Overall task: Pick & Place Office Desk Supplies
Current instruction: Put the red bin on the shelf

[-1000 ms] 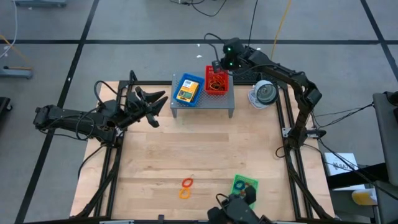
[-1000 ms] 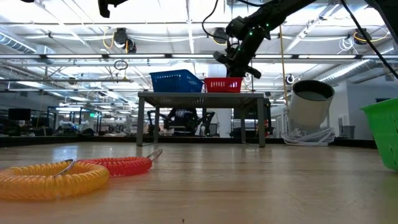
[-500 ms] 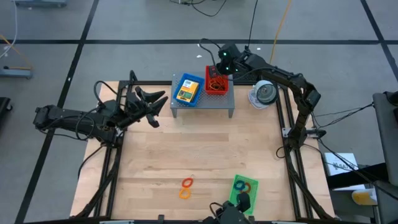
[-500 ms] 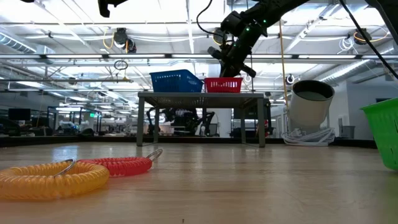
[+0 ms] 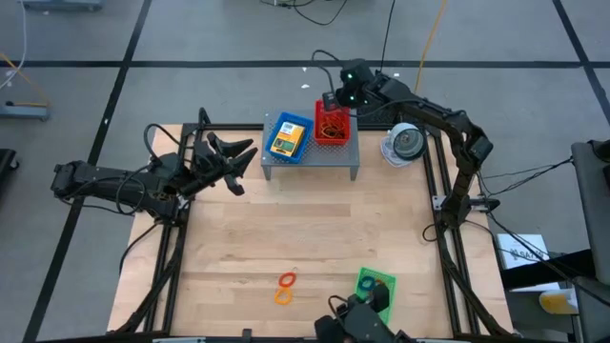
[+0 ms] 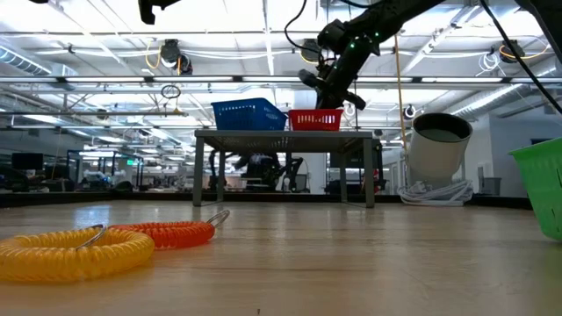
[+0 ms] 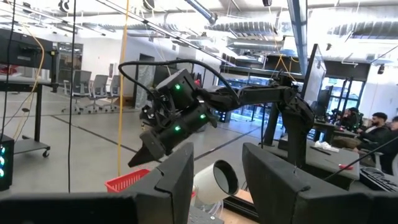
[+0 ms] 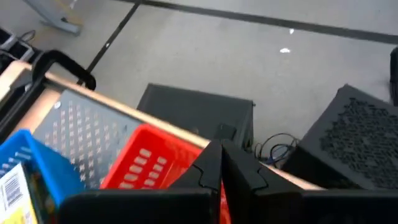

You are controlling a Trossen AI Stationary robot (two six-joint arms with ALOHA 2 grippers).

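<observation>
- The right end effector (image 5: 330, 99) hovered just above the far edge of the red tray (image 5: 332, 125), its two fingers pressed together and holding nothing.
- From the low camera, the same right end effector (image 6: 332, 90) hung over the red tray (image 6: 314, 119), pointing down at it.
- The red tray sat on the grey perforated shelf (image 5: 310, 152), just beside the blue tray (image 5: 288, 137), which held a yellow crayon box (image 5: 286, 143).
- The left end effector (image 5: 240, 157) waited near the table's (image 5: 315, 238) left edge, beside the shelf, its fingers partly apart and empty.
- A round white-and-grey device (image 5: 404, 143) stood to the right of the shelf.
- An orange ring (image 5: 287, 279) and a yellow ring (image 5: 282, 296) lay close together on the wood near the table's front.
- The green tray (image 5: 375, 284) sat near the front edge, to the right of those rings, with ring-shaped items inside.
- In the low view, coiled yellow (image 6: 75, 250) and orange-red (image 6: 171, 233) rings lay touching in the foreground.
</observation>
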